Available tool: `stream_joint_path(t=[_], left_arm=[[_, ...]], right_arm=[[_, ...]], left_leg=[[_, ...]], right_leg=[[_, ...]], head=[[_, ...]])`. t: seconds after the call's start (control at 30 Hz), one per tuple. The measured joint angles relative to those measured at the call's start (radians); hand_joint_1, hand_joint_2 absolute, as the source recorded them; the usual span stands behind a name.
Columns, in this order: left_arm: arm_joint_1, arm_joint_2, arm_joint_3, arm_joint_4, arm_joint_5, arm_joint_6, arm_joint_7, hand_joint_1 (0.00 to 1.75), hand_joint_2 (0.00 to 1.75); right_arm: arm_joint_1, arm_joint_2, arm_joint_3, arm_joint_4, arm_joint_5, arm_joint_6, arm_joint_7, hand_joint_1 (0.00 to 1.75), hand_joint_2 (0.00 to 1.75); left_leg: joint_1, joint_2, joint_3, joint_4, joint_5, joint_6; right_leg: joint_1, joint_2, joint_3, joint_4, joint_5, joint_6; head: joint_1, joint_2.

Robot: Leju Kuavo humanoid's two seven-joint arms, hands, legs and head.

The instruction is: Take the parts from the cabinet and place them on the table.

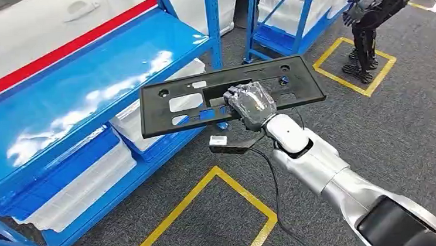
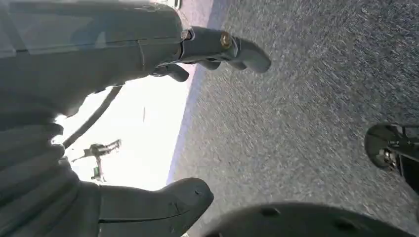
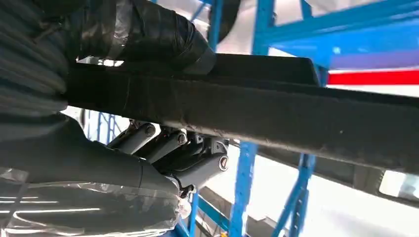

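Note:
A flat black plastic panel (image 1: 225, 93) with cut-out slots hangs in the air in front of the blue shelving rack (image 1: 84, 92). My right hand (image 1: 251, 106), wrapped in clear film, grips the panel's near long edge from the right. In the right wrist view the panel (image 3: 257, 111) runs as a dark bar across the picture, with the thumb (image 3: 163, 37) over it and the fingers (image 3: 188, 153) curled under it. My left hand (image 2: 148, 118) hangs over grey carpet, fingers spread with nothing between them.
The rack's lower level holds white trays (image 1: 85, 186). A second blue rack (image 1: 289, 17) stands further right. Yellow tape squares (image 1: 212, 223) mark the grey carpet. Another dark robot (image 1: 371, 11) stands on a yellow square at far right.

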Motion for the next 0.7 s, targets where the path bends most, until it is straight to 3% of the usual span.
stream_joint_path(t=[0.07,0.1,0.13,0.17,0.23,0.27,0.3,0.33,0.37,0.4,0.43,0.47,0.5,0.53,0.57,0.6,0.63,0.67,0.7], left_arm=[[0.000,0.002,0.002,0.000,0.002,-0.001,0.000,0.00,1.75],[0.000,0.002,0.005,0.000,0.002,-0.002,0.000,0.00,1.75],[0.002,0.005,0.008,0.000,0.003,-0.002,0.000,0.00,1.75],[0.002,0.007,0.010,0.000,0.005,-0.003,0.000,0.00,1.75],[-0.001,0.007,0.016,0.000,0.005,-0.004,0.000,0.00,1.75],[-0.003,0.008,0.016,0.000,0.005,-0.005,0.000,0.00,1.75],[-0.004,0.006,0.016,0.000,0.005,-0.008,0.000,0.00,1.75],[-0.005,0.007,0.017,0.000,0.005,-0.009,0.000,0.00,1.75],[-0.004,0.007,0.017,0.000,0.005,-0.011,0.000,0.00,1.75],[-0.003,0.008,0.018,0.000,0.005,-0.012,0.000,0.00,1.75],[-0.002,0.008,0.018,0.000,0.005,-0.013,0.000,0.00,1.75],[-0.002,0.008,0.019,0.000,0.004,-0.013,0.000,0.00,1.75],[-0.002,0.008,0.020,0.000,0.004,-0.013,0.000,0.00,1.75],[-0.002,0.008,0.021,0.000,0.002,-0.013,0.000,0.00,1.75],[-0.002,0.008,0.021,0.000,0.001,-0.013,-0.002,0.00,1.75],[-0.003,0.008,0.021,0.000,0.001,-0.013,-0.003,0.00,1.75],[-0.003,0.008,0.021,0.000,0.001,-0.013,-0.005,0.00,1.75],[-0.003,0.007,0.021,0.000,0.001,-0.013,-0.008,0.00,1.75],[-0.003,0.007,0.022,0.000,0.001,-0.012,-0.008,0.00,1.75]], right_arm=[[0.007,0.000,0.000,-0.009,-0.001,0.006,0.003,1.75,1.75],[0.008,0.000,0.000,-0.014,-0.001,0.007,0.003,1.75,1.75],[0.008,0.000,0.000,-0.017,-0.001,0.007,0.005,1.75,1.75],[0.006,-0.001,0.000,-0.021,-0.001,0.008,0.006,1.75,1.75],[0.010,-0.003,-0.001,-0.027,-0.002,0.009,0.008,1.75,1.75],[0.014,-0.010,-0.002,-0.030,-0.002,0.009,0.008,1.75,1.75],[0.016,-0.023,-0.004,-0.034,-0.001,0.011,0.008,1.75,1.75],[0.017,-0.027,-0.007,-0.041,-0.002,0.013,0.009,1.75,1.75],[0.014,-0.034,-0.010,-0.047,-0.002,0.018,0.010,1.75,1.75],[0.014,-0.038,-0.013,-0.055,-0.003,0.023,0.011,1.75,1.75],[0.016,-0.046,-0.015,-0.061,-0.005,0.029,0.011,1.75,1.75],[0.020,-0.058,-0.018,-0.064,-0.008,0.030,0.011,1.75,1.75],[0.024,-0.068,-0.021,-0.068,-0.013,0.034,0.012,1.75,1.75],[0.029,-0.082,-0.027,-0.074,-0.019,0.036,0.012,1.75,1.75],[0.031,-0.096,-0.036,-0.082,-0.025,0.037,0.012,1.75,1.75],[0.030,-0.108,-0.045,-0.090,-0.029,0.037,0.012,1.75,1.75],[0.030,-0.116,-0.054,-0.098,-0.034,0.036,0.012,1.75,1.75],[0.030,-0.124,-0.063,-0.106,-0.037,0.035,0.012,1.75,1.75],[0.032,-0.133,-0.070,-0.111,-0.040,0.034,0.011,1.75,1.75]], left_leg=[[0.000,-0.010,0.064,-0.141,0.091,0.007],[0.000,-0.034,0.104,-0.228,0.135,0.013],[0.003,-0.085,0.124,-0.277,0.139,0.021],[0.005,-0.093,0.131,-0.295,0.140,0.023],[-0.002,-0.072,0.133,-0.296,0.136,0.023],[-0.003,-0.061,0.134,-0.301,0.140,0.029],[0.013,-0.046,0.140,-0.322,0.152,0.040],[0.007,-0.032,0.142,-0.328,0.158,0.044],[0.005,-0.020,0.141,-0.329,0.159,0.052],[0.001,-0.007,0.138,-0.329,0.159,0.052],[-0.001,0.007,0.137,-0.329,0.158,0.053],[-0.002,0.021,0.136,-0.328,0.158,0.054],[-0.002,0.032,0.135,-0.327,0.157,0.053],[-0.002,0.042,0.135,-0.326,0.156,0.052],[-0.002,0.054,0.136,-0.324,0.154,0.050],[-0.002,0.065,0.136,-0.319,0.149,0.046],[-0.005,0.075,0.137,-0.313,0.143,0.041],[-0.014,0.085,0.135,-0.306,0.137,0.033],[-0.014,0.095,0.136,-0.308,0.136,0.030]], right_leg=[[0.000,0.029,0.001,0.005,0.000,0.001],[0.000,0.042,0.001,0.006,0.001,0.002],[-0.003,0.053,-0.001,0.006,0.002,0.005],[0.001,0.066,-0.007,0.010,0.005,0.013],[-0.010,0.089,-0.018,0.004,0.016,0.029],[-0.011,0.102,-0.018,-0.002,0.021,0.038],[-0.006,0.094,-0.020,0.003,0.018,0.043],[0.001,0.032,-0.030,0.023,0.001,0.044],[0.000,-0.009,-0.058,0.078,-0.040,0.044],[-0.002,-0.031,-0.094,0.156,-0.080,0.046],[-0.005,-0.040,-0.128,0.233,-0.114,0.049],[-0.006,-0.043,-0.151,0.286,-0.129,0.052],[-0.008,-0.046,-0.151,0.291,-0.121,0.055],[-0.009,-0.048,-0.129,0.253,-0.095,0.056],[-0.010,-0.055,-0.084,0.178,-0.056,0.055],[-0.008,-0.081,-0.025,0.077,-0.015,0.052],[0.000,-0.144,0.006,0.008,-0.017,0.047],[0.012,-0.147,0.007,0.004,-0.016,0.036],[0.010,-0.125,0.004,0.005,-0.016,0.031]], head=[[0.000,0.000],[0.000,0.000],[0.000,0.000],[0.000,0.000],[0.000,0.000],[0.000,0.000],[0.000,0.000],[0.001,0.000],[0.000,0.000],[0.002,0.000],[0.001,0.000],[0.001,0.000],[0.001,0.000],[0.001,0.000],[0.001,0.000],[0.001,0.000],[0.001,0.000],[0.000,0.000],[0.001,0.000]])
